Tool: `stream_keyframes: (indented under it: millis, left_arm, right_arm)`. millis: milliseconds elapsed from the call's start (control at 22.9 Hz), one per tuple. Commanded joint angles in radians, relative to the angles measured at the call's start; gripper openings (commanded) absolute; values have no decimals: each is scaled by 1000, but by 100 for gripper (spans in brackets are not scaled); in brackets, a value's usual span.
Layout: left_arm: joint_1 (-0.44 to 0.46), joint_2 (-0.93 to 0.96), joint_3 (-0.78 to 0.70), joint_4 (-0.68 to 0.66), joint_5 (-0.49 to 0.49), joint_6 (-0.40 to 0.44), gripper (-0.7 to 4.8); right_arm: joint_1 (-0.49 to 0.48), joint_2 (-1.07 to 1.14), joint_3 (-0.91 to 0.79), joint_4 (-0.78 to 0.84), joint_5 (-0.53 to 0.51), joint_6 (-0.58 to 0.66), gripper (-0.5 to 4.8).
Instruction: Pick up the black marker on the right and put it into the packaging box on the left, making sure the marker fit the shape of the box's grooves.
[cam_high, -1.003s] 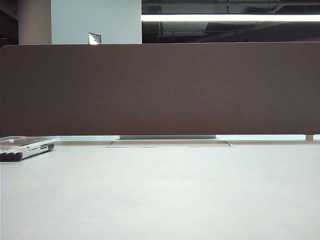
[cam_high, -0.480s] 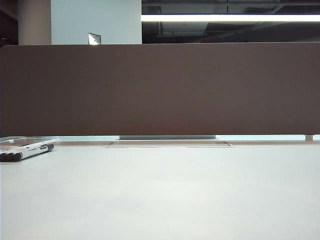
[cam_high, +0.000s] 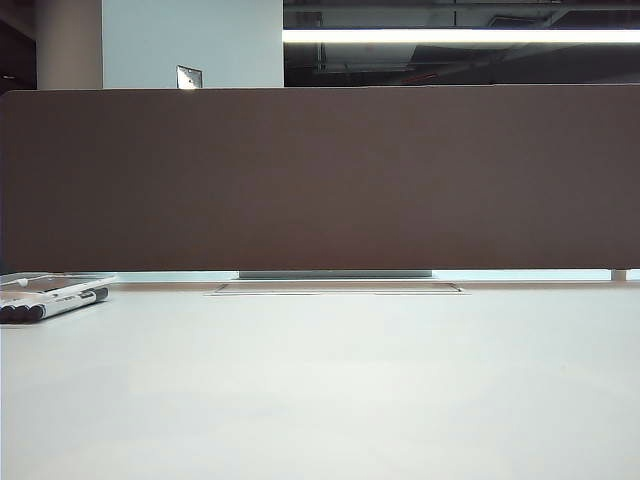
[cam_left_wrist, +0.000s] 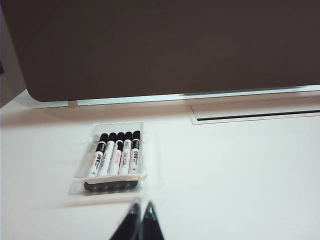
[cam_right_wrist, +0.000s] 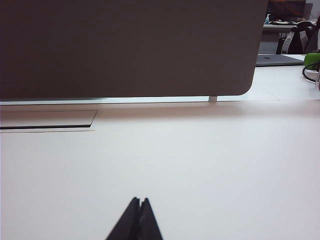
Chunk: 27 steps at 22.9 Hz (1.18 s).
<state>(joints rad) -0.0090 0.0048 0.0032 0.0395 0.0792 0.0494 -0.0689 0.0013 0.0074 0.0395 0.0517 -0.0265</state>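
The packaging box (cam_left_wrist: 81, 187), a clear shallow tray, lies on the white table a short way ahead of my left gripper (cam_left_wrist: 141, 204), which is shut and empty. Several black markers (cam_left_wrist: 116, 154) with white barrels and black caps lie side by side in its grooves, and I cannot tell which is the task's own. In the exterior view the box (cam_high: 45, 279) and markers (cam_high: 60, 303) sit at the far left edge. My right gripper (cam_right_wrist: 139, 199) is shut and empty over bare table, and neither box nor marker shows in its view. Neither gripper shows in the exterior view.
A tall brown partition (cam_high: 320, 180) stands along the table's far edge. A long cable slot (cam_high: 338, 289) is set into the table just in front of it. Beyond the partition's right end is another desk with a laptop (cam_right_wrist: 280, 60).
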Motion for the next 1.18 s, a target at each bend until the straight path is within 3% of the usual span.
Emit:
stream_keyframes:
  millis: [44,1177]
  left_arm:
    - [1,1,0,8,4,0,-5]
    - [1,1,0,8,4,0,-5]
  right_arm:
    - [0,-2,-6,26,33,0,-5]
    - [4,-2,-6,32,43,0,-5]
